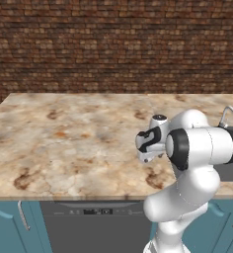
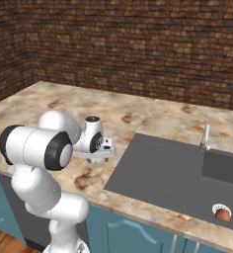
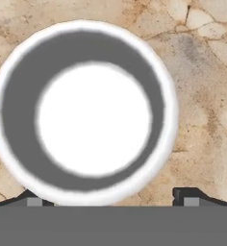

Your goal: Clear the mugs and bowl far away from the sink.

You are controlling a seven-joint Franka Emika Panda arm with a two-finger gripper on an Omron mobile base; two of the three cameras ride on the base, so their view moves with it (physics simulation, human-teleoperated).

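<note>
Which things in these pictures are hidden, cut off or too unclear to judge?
- White mug, hand view: seen from straight above, so its handle and height stay hidden; its lower rim covers the space between the fingertips, so a grip cannot be confirmed.
- Sink, right base view: cut off by the right edge.
- Small reddish-brown thing at the drain: too small to identify.

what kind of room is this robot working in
A simulated kitchen, most likely: a marble-patterned counter holds a recessed dark grey sink with a steel faucet, teal cabinets sit below, and a brick wall rises behind.
</note>
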